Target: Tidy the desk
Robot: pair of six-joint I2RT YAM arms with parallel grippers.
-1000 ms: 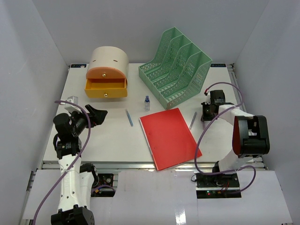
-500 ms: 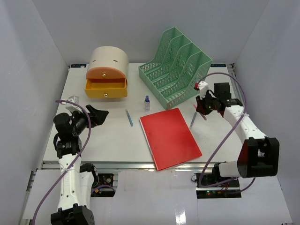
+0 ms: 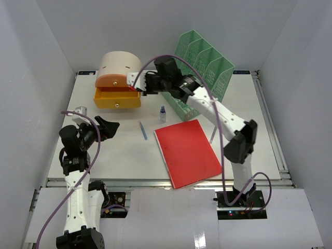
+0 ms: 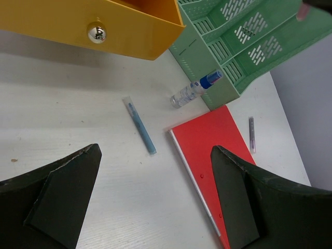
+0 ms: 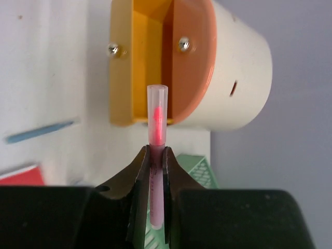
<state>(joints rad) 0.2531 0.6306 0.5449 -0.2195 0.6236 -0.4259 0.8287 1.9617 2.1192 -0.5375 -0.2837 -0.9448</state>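
Note:
On the white desk [image 3: 119, 155] stands a beige drawer box [image 3: 121, 65] with its yellow drawer [image 3: 117, 97] pulled open. My right gripper [image 3: 141, 86] reaches across to the drawer's right end. It is shut on a pink highlighter pen [image 5: 157, 119] whose clear cap points at the open drawer [image 5: 145, 62]. Low at the left, my left gripper [image 3: 111, 126] hangs open and holds nothing, its fingers [image 4: 62, 197] spread over bare desk. A blue pen [image 3: 143, 130], a small bottle [image 3: 163, 114], a red folder [image 3: 188, 152] and a purple pen [image 3: 213, 133] lie on the desk.
A green mesh file rack [image 3: 199, 72] stands at the back right, partly behind my right arm. In the left wrist view the blue pen [image 4: 141, 127], the bottle [image 4: 196, 90] and the red folder [image 4: 218, 150] lie ahead of the fingers. White walls enclose three sides.
My right arm has swung from the desk's right side, past the rack, to the open drawer with the pink pen in its grip. The left arm has not moved.

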